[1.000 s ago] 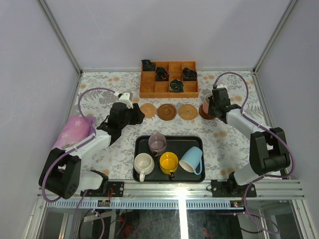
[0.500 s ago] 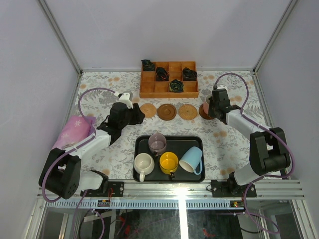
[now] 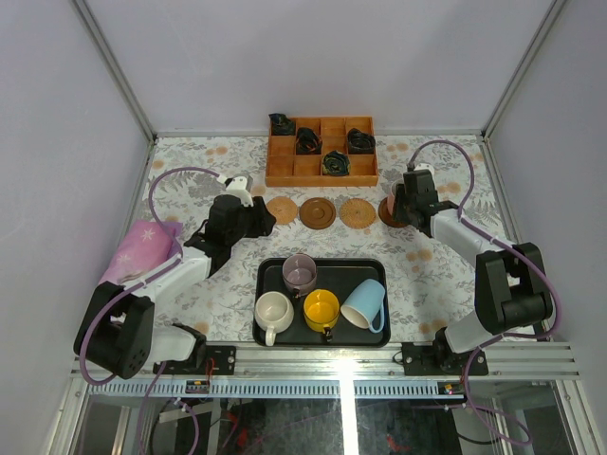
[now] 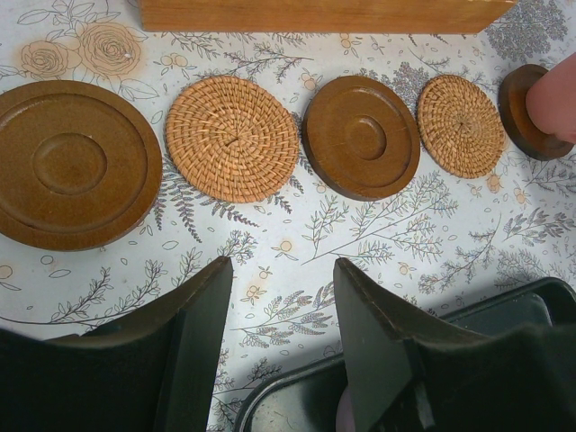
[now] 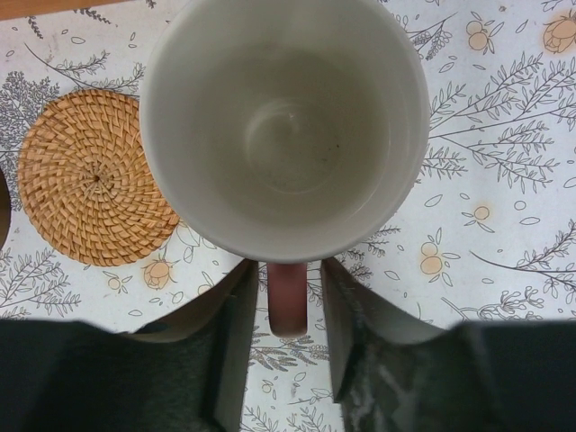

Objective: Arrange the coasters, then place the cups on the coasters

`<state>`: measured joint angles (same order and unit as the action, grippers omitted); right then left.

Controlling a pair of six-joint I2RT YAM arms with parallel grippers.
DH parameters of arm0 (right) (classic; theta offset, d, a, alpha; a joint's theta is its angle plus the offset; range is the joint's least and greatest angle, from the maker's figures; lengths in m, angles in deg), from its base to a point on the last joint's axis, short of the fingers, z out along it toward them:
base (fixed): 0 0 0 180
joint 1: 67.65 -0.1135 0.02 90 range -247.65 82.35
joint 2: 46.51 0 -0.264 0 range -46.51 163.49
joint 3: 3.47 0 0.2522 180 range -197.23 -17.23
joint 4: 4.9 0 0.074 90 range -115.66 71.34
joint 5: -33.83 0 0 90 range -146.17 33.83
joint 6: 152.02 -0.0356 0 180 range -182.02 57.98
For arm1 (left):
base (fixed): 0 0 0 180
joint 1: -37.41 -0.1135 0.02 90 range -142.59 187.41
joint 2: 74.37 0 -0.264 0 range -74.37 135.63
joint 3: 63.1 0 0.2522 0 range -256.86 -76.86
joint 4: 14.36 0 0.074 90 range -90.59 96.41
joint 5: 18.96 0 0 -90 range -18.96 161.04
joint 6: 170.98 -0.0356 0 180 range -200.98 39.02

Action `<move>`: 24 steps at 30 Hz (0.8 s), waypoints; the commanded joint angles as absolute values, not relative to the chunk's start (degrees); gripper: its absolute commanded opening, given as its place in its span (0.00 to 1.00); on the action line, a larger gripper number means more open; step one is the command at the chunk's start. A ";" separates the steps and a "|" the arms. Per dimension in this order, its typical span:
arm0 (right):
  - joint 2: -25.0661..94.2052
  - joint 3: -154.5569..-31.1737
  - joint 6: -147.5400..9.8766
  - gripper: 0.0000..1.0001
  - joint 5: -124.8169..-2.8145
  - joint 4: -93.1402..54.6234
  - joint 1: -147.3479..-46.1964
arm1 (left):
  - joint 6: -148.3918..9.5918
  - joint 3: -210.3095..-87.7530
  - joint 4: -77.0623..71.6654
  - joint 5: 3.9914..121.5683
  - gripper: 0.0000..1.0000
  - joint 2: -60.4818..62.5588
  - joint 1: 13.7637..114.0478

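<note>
R gripper (image 5: 288, 274) is at the pink cup (image 5: 283, 135): jaws stand either side of its handle (image 5: 288, 306) with a sliver of gap each side, so I read it as open, not pinching. The cup sits upright on the far-right dark coaster (image 4: 522, 112); from the R wrist cam the cup hides that coaster, so I can't judge centring there. L gripper (image 4: 281, 270) is open and empty, hovering over the cloth btwn the tray (image 3: 322, 263) and the coaster row: a dark coaster (image 4: 76, 166), a woven one (image 4: 232, 137), another dark one (image 4: 360, 135) and a second woven one (image 4: 461, 124), all bare. The mauve cup (image 3: 300, 273), cream cup (image 3: 273, 310), yellow cup (image 3: 321, 309) and blue cup (image 3: 365, 305) wait in the tray. Main risk imo: if I back the R arm out crooked, a finger catches the handle and spins or drags the cup off its disc, maybe tips it, since the gaps are tight. Next, the woven discs look light, so a cup set down off-centre or with sideways motion could shove one out of line. The tray cups are packed close, so a wide jaw going for one may nudge its neighbour. The L arm sits near the row and could sweep a disc if it drops low. Writing: none readable, no brand or label; the cloth has a floral print only.
</note>
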<state>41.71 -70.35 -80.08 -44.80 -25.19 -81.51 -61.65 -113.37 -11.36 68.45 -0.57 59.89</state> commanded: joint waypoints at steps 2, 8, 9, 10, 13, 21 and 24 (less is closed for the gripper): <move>38.33 -69.71 -80.61 0.59 -43.38 -24.53 -81.38 | -61.12 -112.59 -15.81 67.62 0.49 0.10 60.08; 35.04 -69.36 -81.38 0.71 -44.14 -27.72 -81.37 | -61.05 -112.63 -15.84 67.36 0.49 0.08 60.08; 33.57 -68.98 -81.54 0.72 -44.55 -28.36 -81.42 | -61.03 -112.63 -15.81 67.37 0.49 -0.02 60.10; 31.93 -68.45 -81.81 0.73 -45.03 -29.03 -81.49 | -61.11 -112.72 -15.72 67.35 0.49 -0.11 60.13; 24.75 -65.13 -82.47 0.76 -46.47 -30.96 -82.88 | -61.26 -112.72 -15.41 67.64 0.49 -0.49 60.04; 11.67 -60.66 -85.70 0.78 -40.45 -40.99 -100.89 | -61.21 -112.96 -14.95 67.67 0.49 -0.57 60.08; 10.32 -60.13 -87.88 0.79 -36.28 -43.88 -109.72 | -61.09 -113.24 -14.61 67.56 0.49 -0.69 60.08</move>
